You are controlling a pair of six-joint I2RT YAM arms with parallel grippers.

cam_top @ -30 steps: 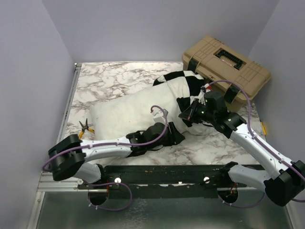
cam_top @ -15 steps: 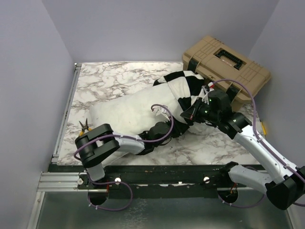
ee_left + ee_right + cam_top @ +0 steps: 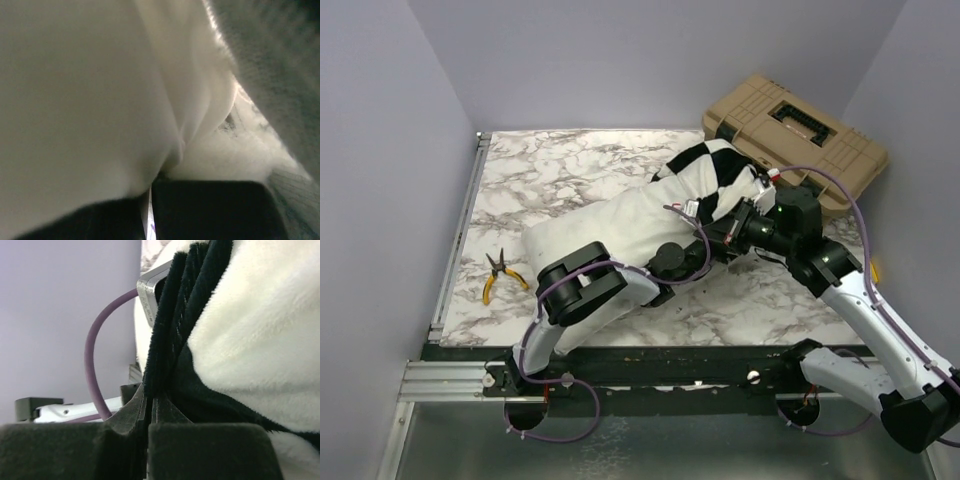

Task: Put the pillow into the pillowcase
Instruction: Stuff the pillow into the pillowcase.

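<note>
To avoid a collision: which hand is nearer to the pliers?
Left. The left hand sits on the pillow, well right of the pliers; the right hand is just beyond it, further right, on the pillowcase.

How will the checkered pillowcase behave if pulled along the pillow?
Probably floppy: the pillowcase bunches into pleats in the jaws of the right gripper. Its plush nap likely resists slipping from the grip. It may drag on the soft, bulging pillow rather than slide freely.
</note>
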